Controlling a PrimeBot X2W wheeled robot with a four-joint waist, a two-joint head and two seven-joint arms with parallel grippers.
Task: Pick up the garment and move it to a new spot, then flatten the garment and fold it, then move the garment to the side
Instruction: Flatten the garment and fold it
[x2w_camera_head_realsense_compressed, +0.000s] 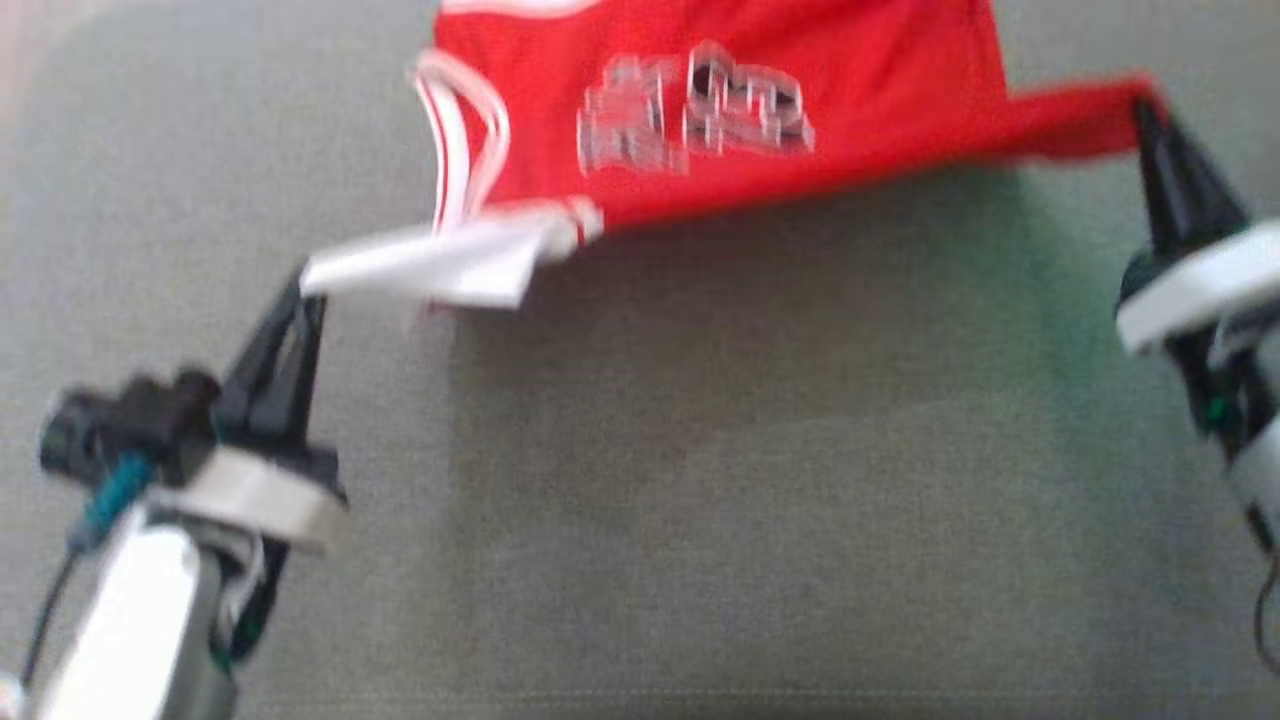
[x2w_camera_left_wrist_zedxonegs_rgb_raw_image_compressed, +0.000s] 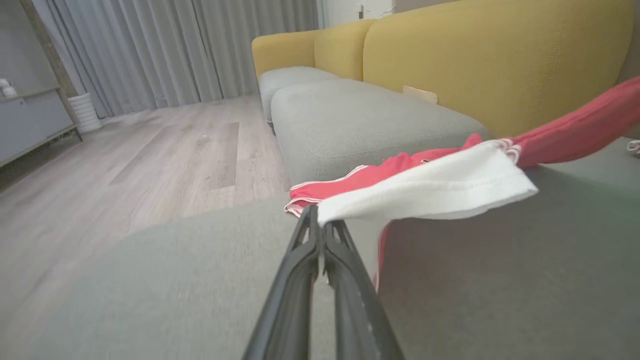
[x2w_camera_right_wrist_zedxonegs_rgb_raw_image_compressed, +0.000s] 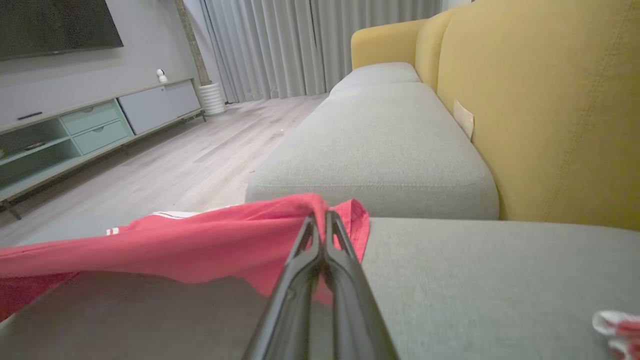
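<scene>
One red jersey (x2w_camera_head_realsense_compressed: 880, 70) hangs stretched between two claws above the grey seat cushion (x2w_camera_head_realsense_compressed: 700, 500) of a sofa, lifted enough to cast a shadow below. The left claw (x2w_camera_head_realsense_compressed: 303, 293) is pinched narrow on one of the jersey's white sleeves (x2w_camera_head_realsense_compressed: 440, 262), and the right claw (x2w_camera_head_realsense_compressed: 1146, 110) is pinched narrow on a red corner of the bottom hem. The jersey's long axis runs left to right across the head view, sleeve to hem, sloping lower on the left. Its body reaches away from the robot, past that view's top edge. The head view gives the blurred pale lettering (x2w_camera_head_realsense_compressed: 695, 115) on the chest. The left wrist view, along the left claw (x2w_camera_left_wrist_zedxonegs_rgb_raw_image_compressed: 318, 220), gives three grey seat cushions in a row and three yellow back cushions (x2w_camera_left_wrist_zedxonegs_rgb_raw_image_compressed: 500, 55). The right wrist view, along the right claw (x2w_camera_right_wrist_zedxonegs_rgb_raw_image_compressed: 320, 220), gives one TV cabinet (x2w_camera_right_wrist_zedxonegs_rgb_raw_image_compressed: 95, 125) and one dark screen (x2w_camera_right_wrist_zedxonegs_rgb_raw_image_compressed: 55, 22).
</scene>
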